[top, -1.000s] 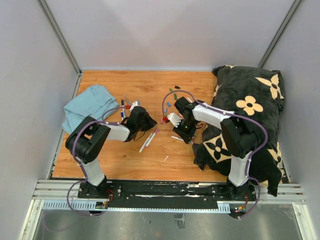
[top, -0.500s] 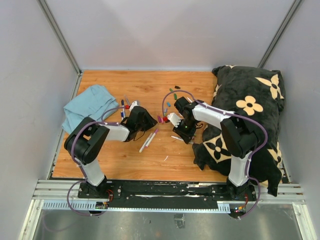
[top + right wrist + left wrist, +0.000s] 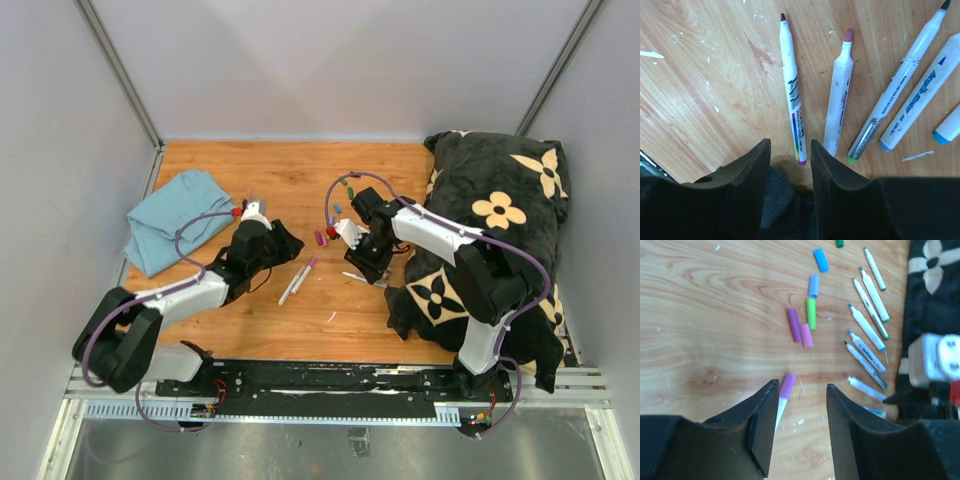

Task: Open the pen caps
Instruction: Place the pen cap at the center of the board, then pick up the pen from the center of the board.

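**Left wrist view.** My left gripper point(image 3: 802, 387) stands open above the wooden table point(image 3: 705, 305). Its two black fingers point(image 3: 762, 425) are apart. Just inside the left-hand finger lies a white pen point(image 3: 779, 410) with its lilac cap point(image 3: 787, 385) on. It rests on the table and is not gripped. Ahead of the fingertips lie the loose caps: a purple cap point(image 3: 794, 325) and a pink cap point(image 3: 806, 335) side by side, with a green cap point(image 3: 811, 313) just beside them. A pale blue cap point(image 3: 813, 285) and a blue cap point(image 3: 821, 260) lie farther ahead. Ahead and to the right, a fan of uncapped pens point(image 3: 867, 327) lies near the edge of the black flowered cushion point(image 3: 935, 270).

**Right wrist view.** My right gripper point(image 3: 789, 145) is likewise open, with nothing between its fingers point(image 3: 747, 185). Directly ahead of the gap lies a red-tipped pen point(image 3: 791, 100), its rear end close to my fingertips. A pink-tipped pen point(image 3: 839, 100) lies just to its right. Farther right, a green-ended pen point(image 3: 900, 85) and a blue-ended pen point(image 3: 920, 105) lie side by side — all four uncapped and flat on the wood.

**Overhead view.** The two grippers face each other across the loose caps. A crumpled blue cloth point(image 3: 165, 215) lies behind my left gripper, on the side away from the right one.
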Controlling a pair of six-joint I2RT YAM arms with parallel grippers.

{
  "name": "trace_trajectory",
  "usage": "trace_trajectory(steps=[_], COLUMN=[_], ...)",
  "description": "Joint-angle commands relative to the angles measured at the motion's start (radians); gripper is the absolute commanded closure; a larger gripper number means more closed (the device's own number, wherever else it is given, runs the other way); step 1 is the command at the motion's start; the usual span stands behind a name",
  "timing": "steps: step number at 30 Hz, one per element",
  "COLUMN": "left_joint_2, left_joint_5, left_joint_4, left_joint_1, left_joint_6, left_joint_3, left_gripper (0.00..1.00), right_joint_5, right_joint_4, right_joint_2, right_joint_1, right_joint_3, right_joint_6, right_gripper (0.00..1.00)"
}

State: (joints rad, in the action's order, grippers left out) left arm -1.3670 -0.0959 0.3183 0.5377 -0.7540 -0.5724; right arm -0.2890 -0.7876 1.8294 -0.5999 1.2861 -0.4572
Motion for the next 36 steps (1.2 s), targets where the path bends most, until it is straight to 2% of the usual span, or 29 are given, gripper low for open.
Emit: trace_trajectory(steps=[1,4,6,10,22,36], left_joint_2=[0.160,0.277,0.344,0.427,0.431,0.430], left_joint_5=[0.067,0.110,0.145,0.196,0.317,0.057], left_joint_4=[0.040,0.078,0.097,0.098,0.039,-0.115], left_joint_1=[-0.007,-0.007,-0.007,-0.007,-0.002,0.197], left_joint_6=[0.164,0.201,0.211,0.214,0.204,0.218], left_joint_3=[0.129,0.218,0.265,0.316,0.328,0.279], left_gripper=[0.52,0.46,0.39,0.31,0.30,0.30], right_joint_5=[-0.037,-0.054,-0.067,-0.093,-0.131,-0.136], right_joint_4=[-0.024,-0.021,-0.019,-0.010,-0.001,-0.001], right_joint_2=[-0.056,-0.080,-0.099,-0.134,-0.171,-0.163], right_joint_1=[-0.018,-0.018,-0.018,-0.018,-0.015,-0.016], right_joint_3=[0.032,0.029,0.029,0.020,0.013,0.011], right_joint_6=[-0.032,-0.041,-0.047,-0.058,-0.074,-0.078], right_gripper=[0.61,0.61,0.60,0.60,0.60,0.60])
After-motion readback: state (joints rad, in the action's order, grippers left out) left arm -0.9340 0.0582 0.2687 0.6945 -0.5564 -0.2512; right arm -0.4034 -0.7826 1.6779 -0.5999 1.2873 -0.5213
